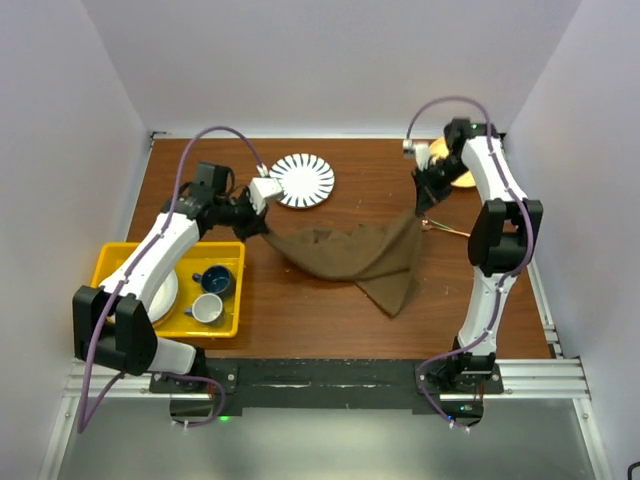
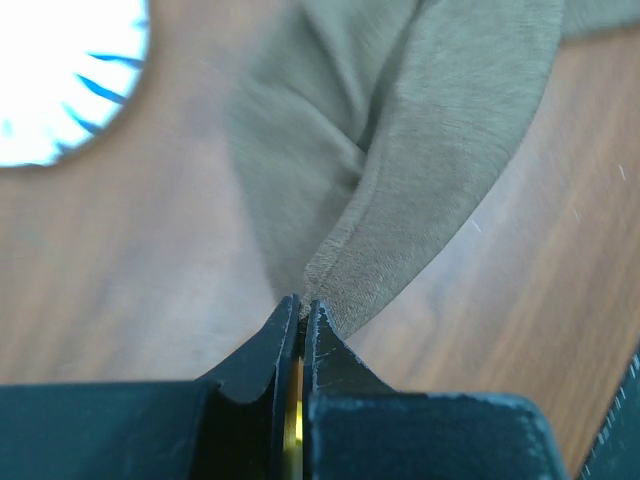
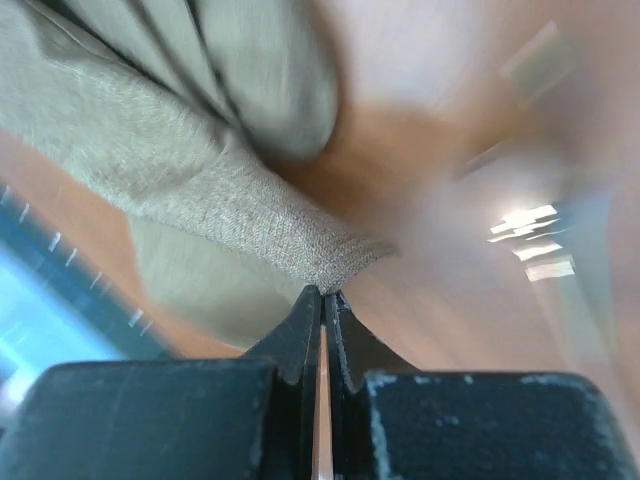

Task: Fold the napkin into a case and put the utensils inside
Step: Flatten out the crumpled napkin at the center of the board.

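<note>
Flanking napkin [image 1: 350,255]: striped plate [image 1: 303,180], yellow tray [image 1: 110,262] w/ mugs [image 1: 208,308], utensils [image 1: 452,231]

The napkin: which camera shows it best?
The top external view: the whole napkin shows, spread between the left claw and the right claw. Each wrist view shows only a corner pinched at its claw.

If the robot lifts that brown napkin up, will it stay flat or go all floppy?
Probably floppy: the napkin sags and wrinkles between the left fingers and right fingers pinching its corners. It looks light, since thin fingertip pinches seem to hold it. Its rough weave probably resists slipping.
</note>
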You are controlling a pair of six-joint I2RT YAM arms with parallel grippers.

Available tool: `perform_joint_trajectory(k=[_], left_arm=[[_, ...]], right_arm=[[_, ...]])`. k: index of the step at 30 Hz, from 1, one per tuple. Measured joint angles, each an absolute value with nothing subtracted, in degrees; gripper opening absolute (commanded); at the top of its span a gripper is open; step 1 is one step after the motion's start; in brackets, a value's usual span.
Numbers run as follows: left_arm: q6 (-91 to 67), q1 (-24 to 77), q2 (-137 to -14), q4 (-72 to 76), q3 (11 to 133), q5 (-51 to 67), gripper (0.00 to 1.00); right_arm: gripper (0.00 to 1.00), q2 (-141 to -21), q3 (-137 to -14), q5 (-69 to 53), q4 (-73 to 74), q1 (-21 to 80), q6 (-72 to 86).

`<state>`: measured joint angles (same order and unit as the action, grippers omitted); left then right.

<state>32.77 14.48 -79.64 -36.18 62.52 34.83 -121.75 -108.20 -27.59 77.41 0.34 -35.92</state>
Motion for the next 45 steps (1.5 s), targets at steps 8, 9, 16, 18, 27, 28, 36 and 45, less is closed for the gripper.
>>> perform_joint_trajectory(k=[8, 9, 16, 18, 27, 28, 36, 45], left_arm=[[31.18, 11.81, -78.67, -34.48, 71.94, 35.53, 0.00], [32.32, 11.79, -78.11, -35.11, 71.59, 36.10, 0.00], [41.76, 14.09, -74.96, -40.64, 57.93, 36.21, 0.00], [43.13, 15.05, -74.96, -41.69, 54.04, 35.07, 0.00], [44.60, 18.48, -74.43, -40.60, 48.82, 31.66, 0.00], [44.60, 18.48, -74.43, -40.27, 48.82, 31.55, 0.00], [44.56, 18.52, -74.43, -38.39, 48.82, 31.27, 0.00], [43.07, 18.55, -74.35, -36.77, 47.92, 31.05, 0.00]], right_arm=[[0.00, -103.50, -114.17, -29.34, 73.47, -1.58, -44.21], [0.00, -99.00, -109.14, -28.99, 72.84, -1.65, -46.87], [0.82, -87.31, -69.97, -19.64, 72.77, 3.97, -58.92], [0.84, -90.65, -64.60, -17.45, 72.93, 4.43, -60.18], [0.73, -94.13, -73.49, -20.62, 74.98, 2.09, -59.64], [0.69, -94.13, -74.06, -21.30, 74.98, 2.26, -59.31], [0.72, -104.16, -75.90, -25.21, 74.59, 4.01, -50.87], [0.68, -113.12, -76.95, -28.32, 71.00, 4.47, -41.04]])
